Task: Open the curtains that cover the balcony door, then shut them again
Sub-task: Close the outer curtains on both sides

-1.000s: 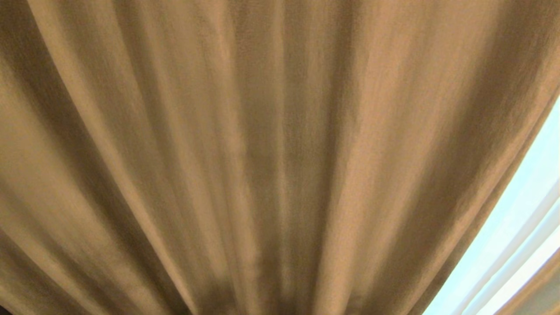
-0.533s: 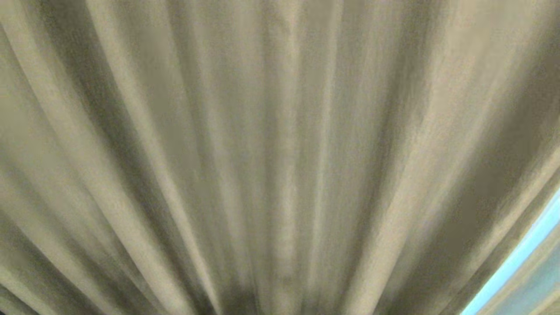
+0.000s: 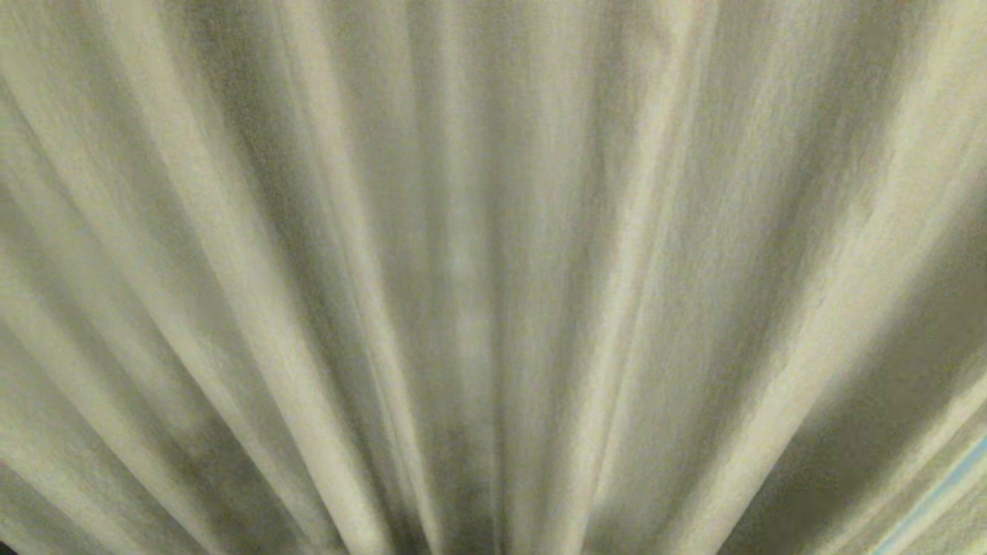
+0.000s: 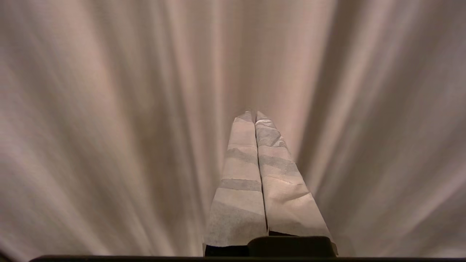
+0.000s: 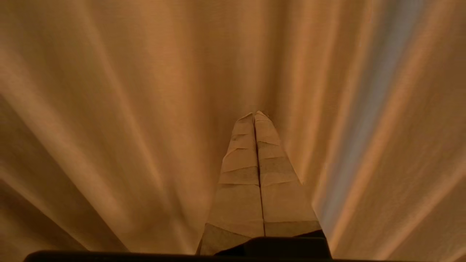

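In the head view only the curtains (image 3: 493, 277) show; each wrist view adds a tool, left tool (image 4: 255, 115) and right tool (image 5: 255, 115), fingers pressed together, empty, pointing at the folds.

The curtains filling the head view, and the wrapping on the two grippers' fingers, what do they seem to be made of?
The curtains: seemingly a thick opaque woven cloth with a matte finish; deep soft pleats and a fine grainy weave show, with no sheen.

The left gripper and right gripper: fingers wrapped in what looks like pale paper or cloth tape; overlapping bands and wrinkles show. What lies underneath is hidden.
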Motion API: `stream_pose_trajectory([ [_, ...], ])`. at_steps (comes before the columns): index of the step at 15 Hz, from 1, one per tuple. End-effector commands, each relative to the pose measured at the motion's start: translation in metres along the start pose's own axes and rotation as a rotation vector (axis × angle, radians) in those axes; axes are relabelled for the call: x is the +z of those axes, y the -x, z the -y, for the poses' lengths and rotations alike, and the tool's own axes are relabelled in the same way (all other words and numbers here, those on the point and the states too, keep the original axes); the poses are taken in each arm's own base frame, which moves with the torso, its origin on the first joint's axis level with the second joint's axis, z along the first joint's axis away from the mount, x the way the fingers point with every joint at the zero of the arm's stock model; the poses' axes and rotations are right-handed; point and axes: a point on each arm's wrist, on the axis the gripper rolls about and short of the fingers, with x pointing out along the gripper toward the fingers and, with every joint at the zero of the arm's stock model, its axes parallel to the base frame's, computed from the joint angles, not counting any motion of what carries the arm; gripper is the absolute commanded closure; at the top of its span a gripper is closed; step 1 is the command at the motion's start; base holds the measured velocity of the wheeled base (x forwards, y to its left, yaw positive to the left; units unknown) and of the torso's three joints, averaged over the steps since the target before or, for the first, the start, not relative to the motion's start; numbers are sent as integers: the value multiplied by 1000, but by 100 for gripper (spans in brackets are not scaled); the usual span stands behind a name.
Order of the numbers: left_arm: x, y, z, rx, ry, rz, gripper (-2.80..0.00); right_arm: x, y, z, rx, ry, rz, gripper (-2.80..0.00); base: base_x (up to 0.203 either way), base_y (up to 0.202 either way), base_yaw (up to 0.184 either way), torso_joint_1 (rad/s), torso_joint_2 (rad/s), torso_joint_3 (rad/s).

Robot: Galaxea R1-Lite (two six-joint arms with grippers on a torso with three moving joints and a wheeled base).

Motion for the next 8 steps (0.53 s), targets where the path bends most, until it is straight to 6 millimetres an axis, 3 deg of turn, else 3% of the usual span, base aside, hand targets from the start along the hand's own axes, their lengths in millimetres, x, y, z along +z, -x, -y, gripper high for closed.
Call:
stream_pose_trajectory([
  [1,0,0,0,0,1,4,0,0,0,0,0,-1,0,0,0,0,0,0,0,0],
  [8,0,0,0,0,2,4,0,0,0,0,0,-1,0,0,0,0,0,0,0,0],
])
